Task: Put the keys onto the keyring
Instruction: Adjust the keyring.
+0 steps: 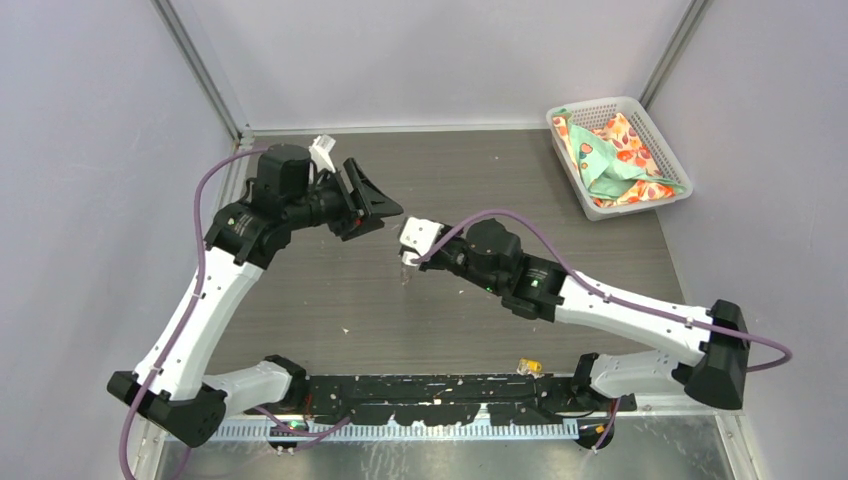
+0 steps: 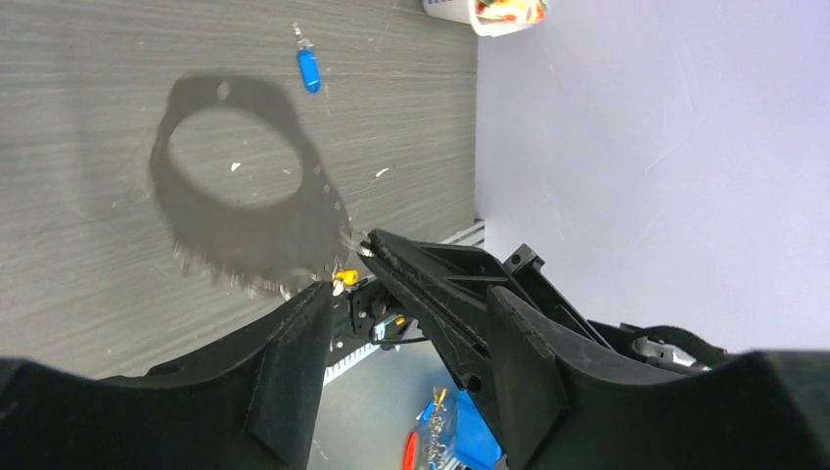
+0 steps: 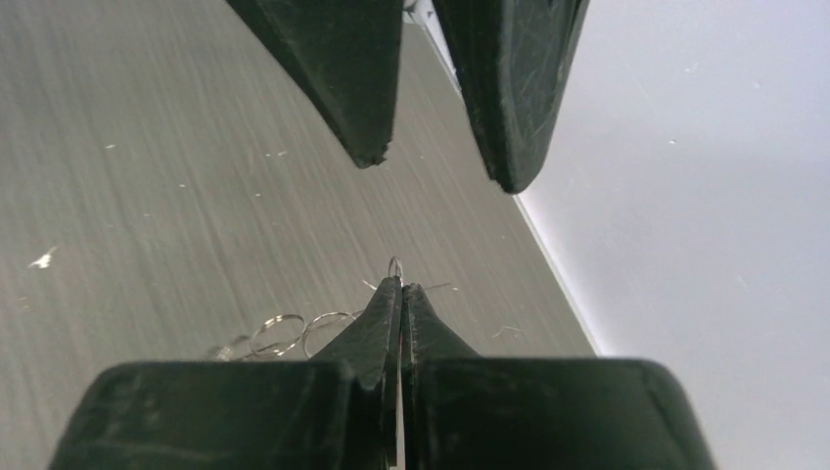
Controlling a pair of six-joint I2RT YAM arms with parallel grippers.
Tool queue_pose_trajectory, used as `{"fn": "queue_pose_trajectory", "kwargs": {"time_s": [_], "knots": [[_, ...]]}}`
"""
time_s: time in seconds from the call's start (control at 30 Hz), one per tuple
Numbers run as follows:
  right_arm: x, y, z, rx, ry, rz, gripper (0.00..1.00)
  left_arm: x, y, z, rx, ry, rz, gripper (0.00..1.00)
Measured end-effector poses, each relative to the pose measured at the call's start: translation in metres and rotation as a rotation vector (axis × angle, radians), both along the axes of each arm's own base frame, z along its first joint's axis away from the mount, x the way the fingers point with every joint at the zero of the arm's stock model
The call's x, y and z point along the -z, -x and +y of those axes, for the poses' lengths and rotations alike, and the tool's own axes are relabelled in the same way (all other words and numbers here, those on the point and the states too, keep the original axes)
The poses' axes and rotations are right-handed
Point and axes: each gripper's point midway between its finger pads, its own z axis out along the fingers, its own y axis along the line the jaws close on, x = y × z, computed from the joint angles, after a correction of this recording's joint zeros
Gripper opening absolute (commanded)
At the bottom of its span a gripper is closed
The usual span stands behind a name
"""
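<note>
My right gripper (image 3: pixel 399 286) is shut on the keyring (image 3: pixel 395 266), a thin silver wire loop that pokes out past the tips. Two small silver rings (image 3: pixel 279 333) hang beside the jaws. In the top view it (image 1: pixel 404 262) holds this above the table's middle. My left gripper (image 1: pixel 375 205) is open and empty, just beyond the right gripper's tips; its fingers (image 3: pixel 367 88) show at the top of the right wrist view. The blue-headed key (image 2: pixel 308 70) lies on the table toward the basket. The yellow-headed key (image 1: pixel 528 366) lies at the near edge by the base rail.
A white basket (image 1: pixel 640 120) with patterned cloth stands at the back right. Grey walls close the table on the left, back and right. The black base rail (image 1: pixel 440 395) runs along the near edge.
</note>
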Motion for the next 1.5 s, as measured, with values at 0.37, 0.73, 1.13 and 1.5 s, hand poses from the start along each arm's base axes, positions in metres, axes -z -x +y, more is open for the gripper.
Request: {"fn": "queue_pose_trajectory", "kwargs": {"time_s": [0.37,0.73,1.13,1.5], "knots": [[-0.007,-0.02,0.021,0.079,-0.029,-0.093,0.01,0.022,-0.007,0.022,-0.143,-0.063,0.111,0.45],[-0.013,-0.009,0.049,0.033,-0.078,-0.111,0.01,0.033,-0.026,0.042,-0.271,-0.088,0.149,0.39],[-0.008,-0.006,0.064,0.032,-0.064,-0.131,0.01,0.036,-0.024,0.044,-0.3,-0.076,0.196,0.27],[-0.008,-0.006,0.07,0.054,-0.05,-0.164,0.01,0.041,-0.023,0.049,-0.323,-0.093,0.217,0.16]]}}
